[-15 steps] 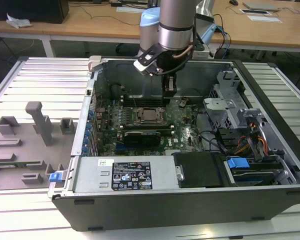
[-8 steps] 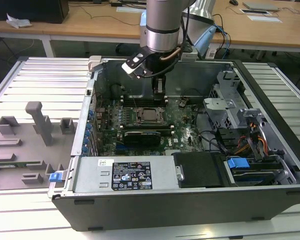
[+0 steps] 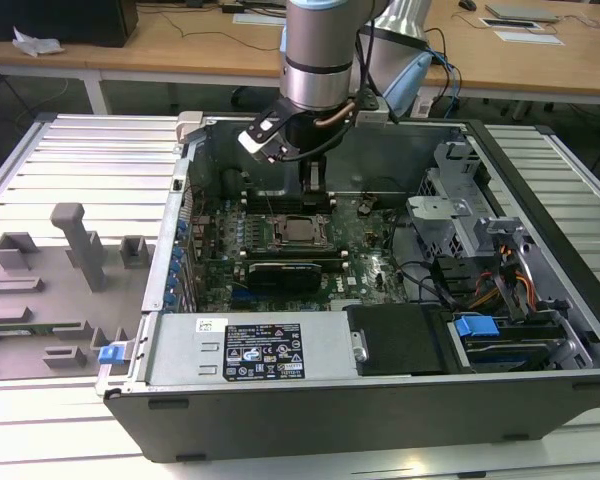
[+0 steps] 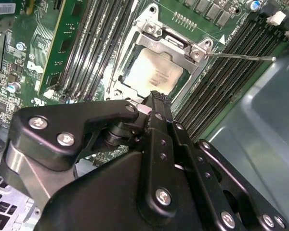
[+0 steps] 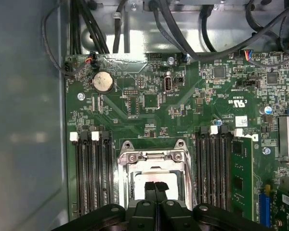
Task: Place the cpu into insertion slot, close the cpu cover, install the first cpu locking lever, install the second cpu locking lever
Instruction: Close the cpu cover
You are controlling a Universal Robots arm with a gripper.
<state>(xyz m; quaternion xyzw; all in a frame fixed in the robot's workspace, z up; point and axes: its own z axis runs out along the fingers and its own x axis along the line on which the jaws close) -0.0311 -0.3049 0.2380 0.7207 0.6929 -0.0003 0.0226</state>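
The gripper (image 3: 314, 188) hangs in the upper middle of the exterior view, inside the open computer case (image 3: 380, 400), just above and behind the insertion slot (image 3: 278, 238). Its two black fingers are pressed together and there is nothing between them; in both wrist views the joined tips (image 4: 156, 97) (image 5: 155, 186) stand directly over the socket. The cpu (image 4: 156, 74) already sits in the insertion slot (image 4: 118, 89), its silvery top facing up, and it shows as a small pale square in the centre of the exterior view (image 3: 302, 230). The cpu cover (image 4: 173, 42) seems to lie flat around it, so that the chip is seen through the square opening (image 5: 151, 156). One thin metal lever (image 4: 241, 57) reaches from a corner of the socket out over the long black memory slots (image 4: 216, 82). The green circuit board (image 5: 149, 86) surrounds the socket. Toward the exterior view's left, grey holders (image 3: 80, 245) stand on the ribbed table (image 3: 70, 160).
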